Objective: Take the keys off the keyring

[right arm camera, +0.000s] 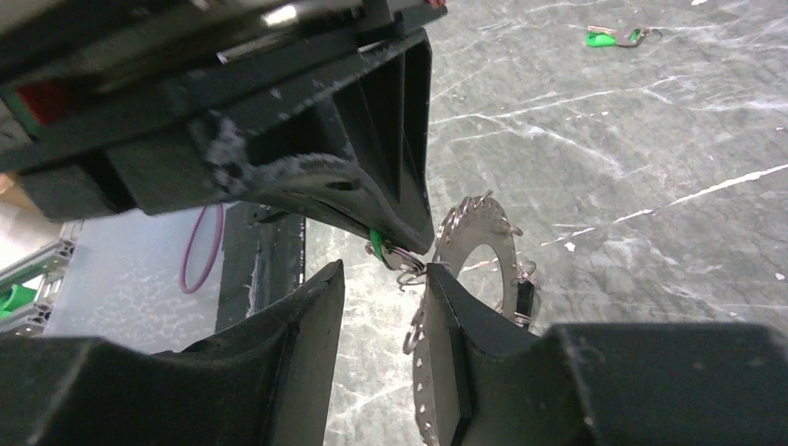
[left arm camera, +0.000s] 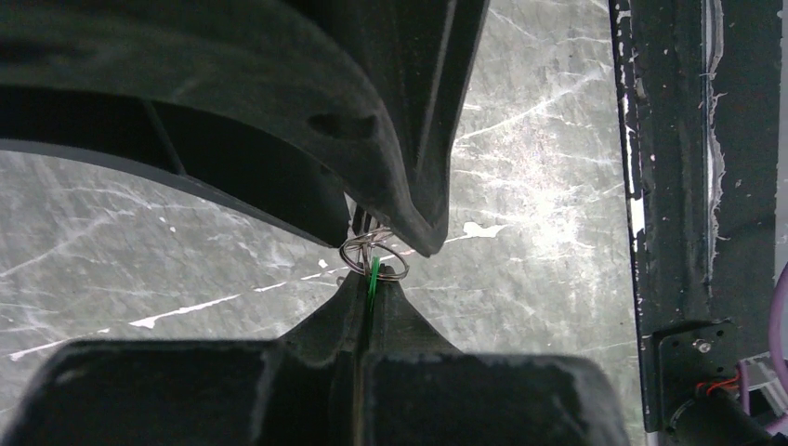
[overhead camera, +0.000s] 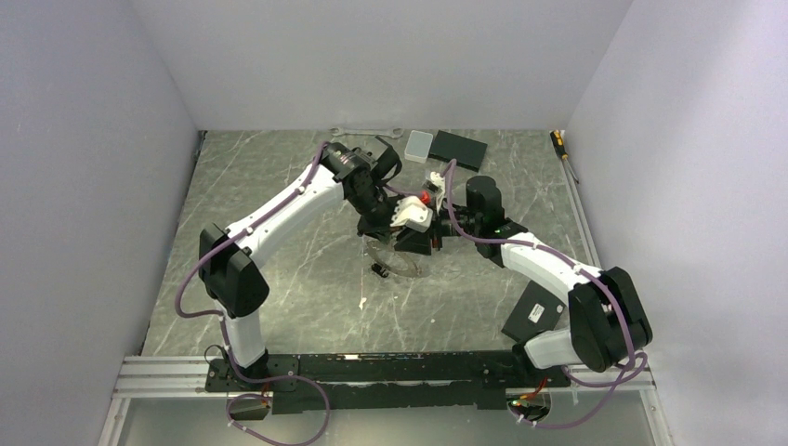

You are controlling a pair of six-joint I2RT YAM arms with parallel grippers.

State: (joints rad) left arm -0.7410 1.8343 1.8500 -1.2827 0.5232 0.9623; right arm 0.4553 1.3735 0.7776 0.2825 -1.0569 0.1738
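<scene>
My left gripper [left arm camera: 372, 279] is shut on a green-headed key [left arm camera: 374, 271], which shows edge-on between the pads. A small steel split ring [left arm camera: 374, 256] hangs on that key. In the right wrist view the same key [right arm camera: 375, 240] and its ring [right arm camera: 405, 261] sit just above my right gripper [right arm camera: 386, 269], which is open, its right finger touching the ring. The keyring [right arm camera: 483, 243], a grey loop, hangs in the air behind that finger with the black-headed key [right arm camera: 525, 297] on it. A second green key [right arm camera: 599, 39] lies loose far off. From above, both grippers meet over the keyring [overhead camera: 398, 266].
A silver wrench [overhead camera: 367, 132], a white box [overhead camera: 419, 144] and a black box [overhead camera: 458, 149] lie along the back wall. A screwdriver [overhead camera: 560, 144] lies at the right edge. A black block [overhead camera: 534, 311] sits by the right arm's base.
</scene>
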